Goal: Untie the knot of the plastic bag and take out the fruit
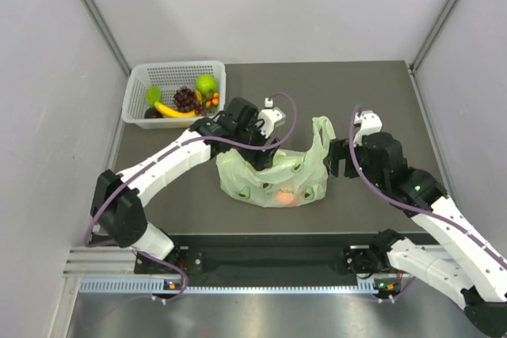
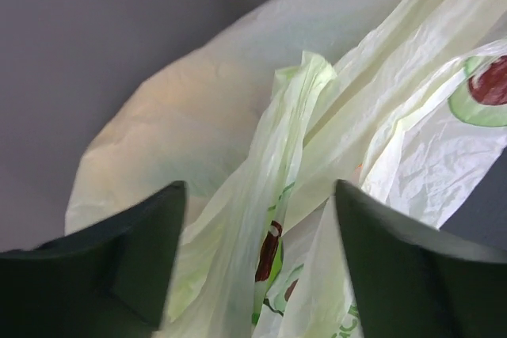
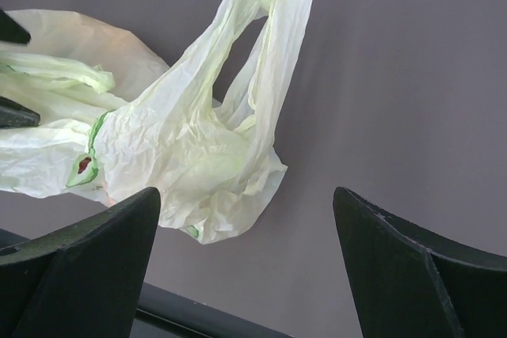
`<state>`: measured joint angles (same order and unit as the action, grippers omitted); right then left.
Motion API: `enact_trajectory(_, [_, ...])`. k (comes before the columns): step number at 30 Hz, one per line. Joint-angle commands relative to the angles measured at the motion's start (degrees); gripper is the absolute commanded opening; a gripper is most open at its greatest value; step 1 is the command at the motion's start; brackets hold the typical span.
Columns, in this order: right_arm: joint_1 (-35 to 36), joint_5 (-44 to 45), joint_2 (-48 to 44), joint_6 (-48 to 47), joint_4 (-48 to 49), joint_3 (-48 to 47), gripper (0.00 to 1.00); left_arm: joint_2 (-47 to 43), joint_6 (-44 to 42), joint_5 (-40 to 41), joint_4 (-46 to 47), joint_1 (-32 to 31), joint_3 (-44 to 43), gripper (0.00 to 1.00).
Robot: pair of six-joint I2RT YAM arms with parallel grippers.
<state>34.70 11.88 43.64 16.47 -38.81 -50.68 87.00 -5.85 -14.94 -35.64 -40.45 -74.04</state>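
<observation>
The pale green plastic bag [image 1: 273,176] lies crumpled at the table's middle. One handle loop [image 1: 323,128] stands free at its right end; it also shows in the right wrist view [image 3: 269,5]. No tied knot shows. An orange-red fruit [image 1: 285,195] glows through the bag's front. My left gripper [image 1: 265,146] is over the bag's back edge, open, its jaws astride a twisted strip of handle [image 2: 281,140] without closing on it. My right gripper [image 1: 339,161] is open and empty just right of the bag, with the bag's corner [image 3: 214,195] ahead of it.
A white lattice basket [image 1: 135,85] stands at the back left. It holds a yellow banana [image 1: 174,110], dark grapes [image 1: 187,99], a light green apple [image 1: 206,83], a green piece [image 1: 153,94] and small orange-red pieces [image 1: 212,100]. Grey walls enclose the table.
</observation>
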Motion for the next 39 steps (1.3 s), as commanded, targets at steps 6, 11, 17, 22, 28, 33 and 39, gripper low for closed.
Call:
enact_trajectory(6, [-0.3, -0.9, 1.9, -1.3, 1.1, -2.8, 0.89, 4.1, 0.5, 5.5, -4.2, -0.8, -3.2, 0.00])
enact_trajectory(11, [-0.2, -0.8, 2.8, -1.7, 1.5, -4.0, 0.89, -3.0, 5.0, 16.6, 2.1, -0.8, -1.6, 0.00])
enact_trajectory(17, [-0.2, -1.4, 5.3, -1.5, 2.8, -7.0, 0.89, -15.3, 13.7, 23.1, 14.3, -0.8, 2.1, 0.00])
enact_trajectory(22, [0.2, -4.0, 7.2, -2.1, 4.7, -10.1, 0.90, -19.8, 16.1, 22.6, 17.4, -0.9, 5.0, 0.00])
enact_trajectory(28, [2.1, -1.9, 12.6, -4.5, 4.6, -17.0, 0.92, -21.2, 18.0, 15.8, 17.9, -0.8, 7.6, 0.00])
enact_trajectory(33, [3.8, -1.1, 19.9, -7.4, 3.7, -25.2, 0.96, -25.9, 23.4, 11.8, 20.7, -0.9, 14.5, 0.00])
enact_trajectory(39, [8.2, 0.3, 29.8, -9.8, 1.8, -30.4, 0.97, -35.6, 29.3, 13.4, 26.8, -1.0, 27.5, 0.00])
